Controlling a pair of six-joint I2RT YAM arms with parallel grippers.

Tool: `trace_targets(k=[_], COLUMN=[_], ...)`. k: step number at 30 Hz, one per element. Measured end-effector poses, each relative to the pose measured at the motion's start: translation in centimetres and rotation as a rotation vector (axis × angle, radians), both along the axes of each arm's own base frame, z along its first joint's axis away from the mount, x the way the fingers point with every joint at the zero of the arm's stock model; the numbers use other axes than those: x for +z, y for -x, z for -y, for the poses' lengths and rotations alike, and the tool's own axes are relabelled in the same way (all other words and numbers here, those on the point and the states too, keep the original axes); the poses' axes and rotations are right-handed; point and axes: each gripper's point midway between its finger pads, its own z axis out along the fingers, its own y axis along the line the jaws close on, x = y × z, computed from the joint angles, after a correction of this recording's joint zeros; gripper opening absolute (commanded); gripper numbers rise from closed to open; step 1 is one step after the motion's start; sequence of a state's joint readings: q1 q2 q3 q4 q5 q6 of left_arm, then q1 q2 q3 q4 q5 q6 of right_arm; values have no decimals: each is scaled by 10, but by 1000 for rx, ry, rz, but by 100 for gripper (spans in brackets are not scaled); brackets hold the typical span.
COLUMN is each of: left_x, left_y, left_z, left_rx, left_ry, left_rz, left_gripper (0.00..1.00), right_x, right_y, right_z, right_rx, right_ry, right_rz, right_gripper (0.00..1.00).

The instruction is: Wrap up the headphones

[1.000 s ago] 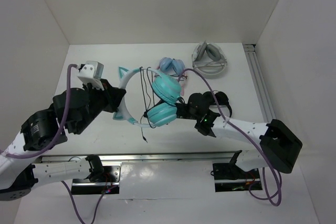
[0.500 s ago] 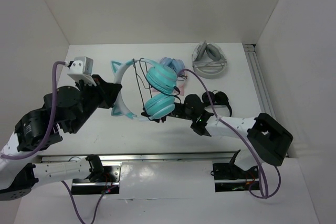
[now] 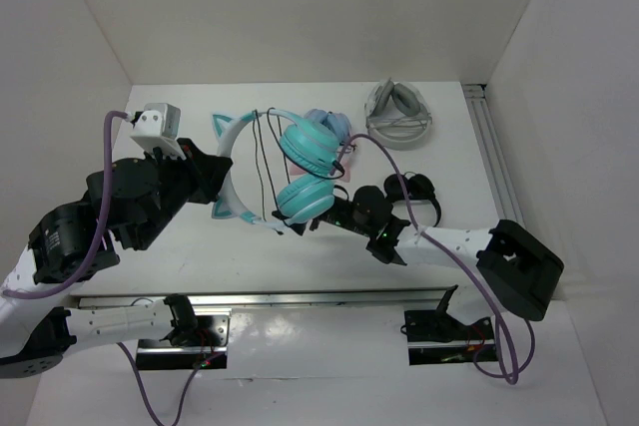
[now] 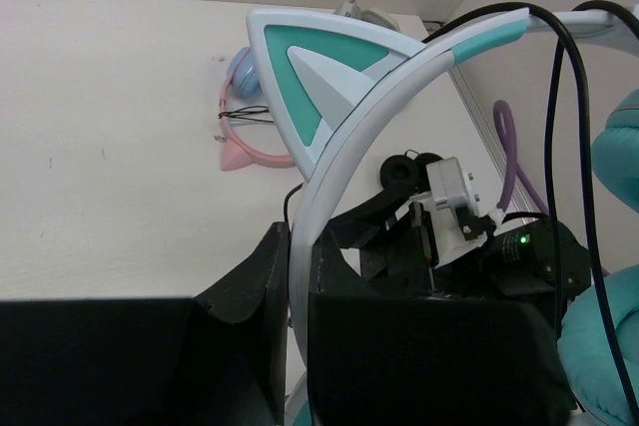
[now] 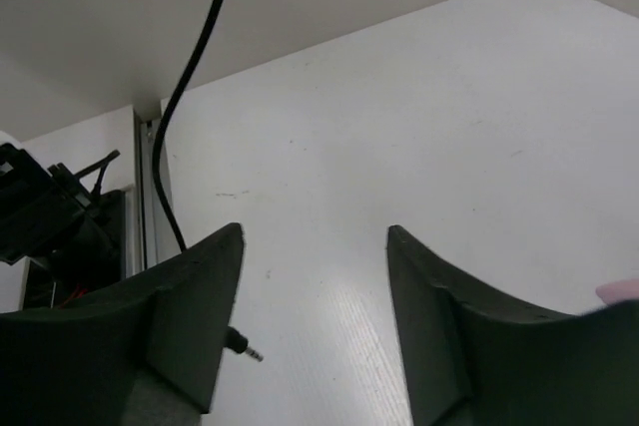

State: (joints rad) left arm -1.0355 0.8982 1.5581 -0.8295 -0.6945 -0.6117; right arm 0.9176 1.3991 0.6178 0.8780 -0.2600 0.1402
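The teal headphones (image 3: pixel 305 172) hang in the air, both ear cups toward the right arm. My left gripper (image 3: pixel 213 183) is shut on their pale headband (image 4: pixel 339 137), just below a cat ear (image 4: pixel 310 77). The thin black cable (image 3: pixel 262 162) runs in loops across the headband. My right gripper (image 3: pixel 316 218) is open and empty, just below the lower ear cup (image 3: pixel 305 199). In the right wrist view the jaws (image 5: pixel 315 241) stand wide apart. The cable (image 5: pixel 195 57) hangs past the left finger, its jack plug (image 5: pixel 240 346) beside that finger.
Pink headphones with light blue cups (image 3: pixel 329 127) lie behind the teal ones. Grey-white headphones (image 3: pixel 399 117) lie at the back right. Small black headphones (image 3: pixel 409 189) lie by the right arm. A metal rail (image 3: pixel 494 167) runs along the right wall.
My left gripper has carried the headphones a little left and toward the back. My right gripper has moved down under the lower ear cup. The cable's loose end hangs shorter.
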Motion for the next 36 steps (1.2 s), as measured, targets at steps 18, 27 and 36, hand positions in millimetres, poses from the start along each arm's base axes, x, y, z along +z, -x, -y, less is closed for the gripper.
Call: trace_targets(k=[18, 27, 36], left_x=[0, 2, 0], left_y=[3, 6, 5], left_z=[4, 4, 8], left_rx=[-23, -41, -44], left_ry=[16, 35, 25], left_rz=[-9, -10, -17], left_gripper=[0, 0, 0], right_x=[-16, 2, 4], right_y=[7, 0, -15], right_z=[-10, -5, 1], right_rx=[40, -6, -133], right_ry=[-22, -46, -28], right_rz=[-67, -14, 35], right_gripper=[70, 70, 71])
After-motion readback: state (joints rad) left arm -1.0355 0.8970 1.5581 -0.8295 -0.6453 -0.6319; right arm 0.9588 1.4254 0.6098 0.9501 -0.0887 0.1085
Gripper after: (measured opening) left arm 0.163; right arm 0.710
